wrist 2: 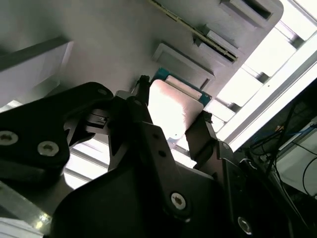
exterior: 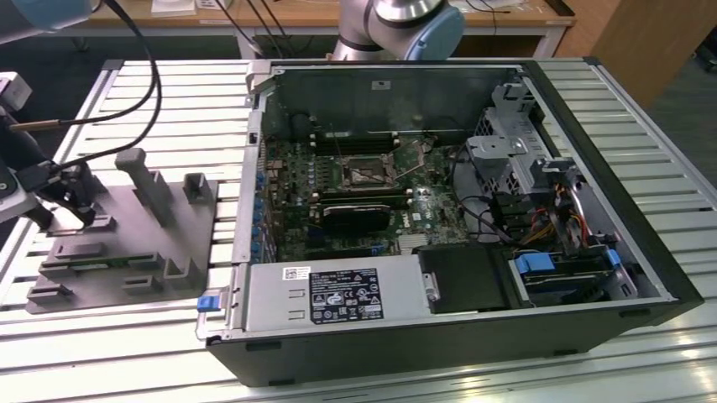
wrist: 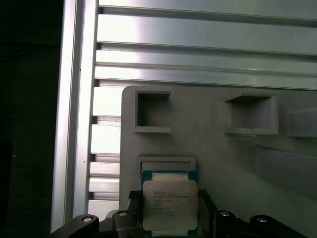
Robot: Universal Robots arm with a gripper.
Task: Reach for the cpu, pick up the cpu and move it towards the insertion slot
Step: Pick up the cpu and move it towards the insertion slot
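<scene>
In the exterior view, your gripper (exterior: 70, 201) stands low over the grey tray (exterior: 168, 252). The insertion slot (exterior: 364, 172) lies well apart from it, toward the exterior view's right, inside the open computer case (exterior: 448, 353). In the second wrist view, the cpu (wrist 2: 171, 106) sits between the two fingers (wrist 2: 199, 136), which seem pressed on its opposite edges. In the first wrist view, the cpu (wrist: 170, 204) lies flat and looks already raised from the tray (wrist: 223, 158).

One cpu (wrist: 170, 206), folks, and one gripper (wrist: 169, 197) on it! One grey tray (wrist: 223, 163), two full square pockets (wrist: 152, 111) counted. Exterior view: one open case (exterior: 448, 346), one socket (exterior: 364, 170), one power supply (exterior: 280, 290).
</scene>
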